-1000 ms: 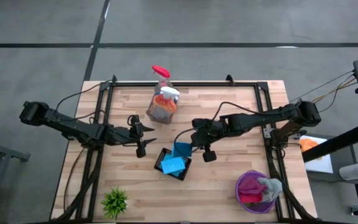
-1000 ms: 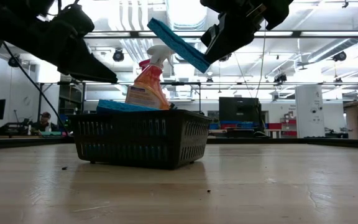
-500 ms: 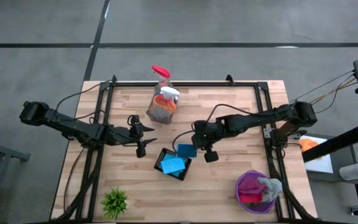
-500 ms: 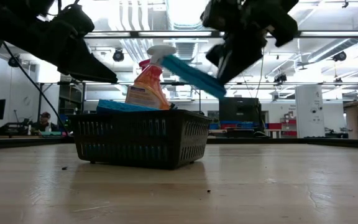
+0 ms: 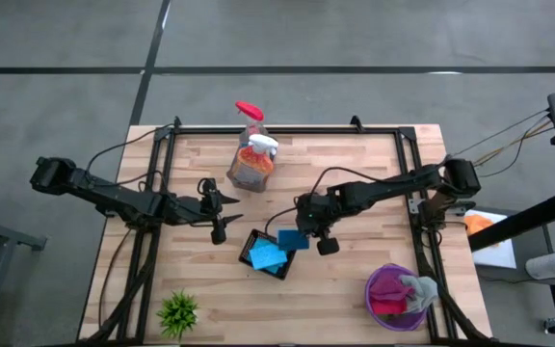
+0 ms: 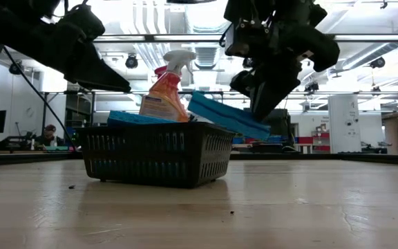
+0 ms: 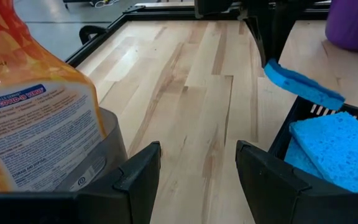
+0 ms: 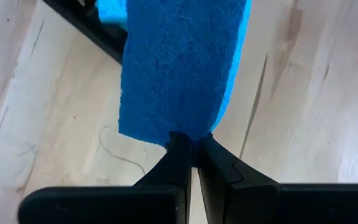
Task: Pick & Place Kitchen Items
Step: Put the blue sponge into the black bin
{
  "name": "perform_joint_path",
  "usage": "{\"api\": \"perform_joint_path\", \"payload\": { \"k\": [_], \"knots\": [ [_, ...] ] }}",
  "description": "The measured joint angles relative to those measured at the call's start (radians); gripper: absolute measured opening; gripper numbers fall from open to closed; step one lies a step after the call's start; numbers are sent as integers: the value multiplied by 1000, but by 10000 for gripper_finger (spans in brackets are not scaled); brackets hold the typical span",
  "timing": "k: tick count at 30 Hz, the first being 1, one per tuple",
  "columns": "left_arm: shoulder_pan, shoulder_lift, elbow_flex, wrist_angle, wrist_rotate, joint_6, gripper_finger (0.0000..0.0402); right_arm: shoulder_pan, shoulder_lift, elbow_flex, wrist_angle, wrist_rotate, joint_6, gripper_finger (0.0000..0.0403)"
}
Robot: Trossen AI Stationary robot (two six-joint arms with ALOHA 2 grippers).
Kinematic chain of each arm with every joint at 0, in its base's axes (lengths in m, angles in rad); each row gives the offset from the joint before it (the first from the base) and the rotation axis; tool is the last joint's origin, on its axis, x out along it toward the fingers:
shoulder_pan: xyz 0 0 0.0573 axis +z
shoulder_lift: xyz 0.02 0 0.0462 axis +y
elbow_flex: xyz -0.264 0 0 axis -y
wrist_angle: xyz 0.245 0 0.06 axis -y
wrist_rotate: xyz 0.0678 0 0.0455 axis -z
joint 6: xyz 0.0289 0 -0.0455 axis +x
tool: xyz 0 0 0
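your right gripper (image 8: 190, 144) is pinched tight on the edge of a blue sponge (image 8: 179, 68), holding it tilted over the right rim of the black basket (image 6: 154, 160) near the middle of the table (image 5: 355, 173); in the low view the sponge slopes down past the basket's right edge, and you can't tell whether it touches the rim

two more blue sponges (image 5: 268, 255) already lie inside the basket

your left gripper (image 5: 222, 210) hangs above the table just left of the basket, its fingers (image 7: 135, 177) spread apart with nothing between them

the orange spray bottle (image 5: 253, 164) with its white trigger stands near the far edge of the table, and the clear bottle with the red trigger (image 5: 249, 111) stands just behind it

at the near right corner you have a purple bowl (image 5: 383, 284) holding the cloths (image 5: 408, 294), grey and red showing on top

the small spiky green plant (image 5: 178, 311) sits at the near left corner, well apart from everything else
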Motion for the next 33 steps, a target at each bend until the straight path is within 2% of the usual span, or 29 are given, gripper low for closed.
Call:
{"api": "perform_joint_path", "payload": {
  "k": [14,18,25,33],
  "knots": [
    [0,0,0,10,0,22,209,48,2,0,122,62,-41,18],
    [0,0,0,23,0,69,209,46,2,22,134,-42,-46,18],
    [0,0,0,55,0,116,209,46,78,164,119,-103,-29,18],
    [0,0,0,59,0,106,210,42,268,361,-105,-92,-8,18]
  ]
}}
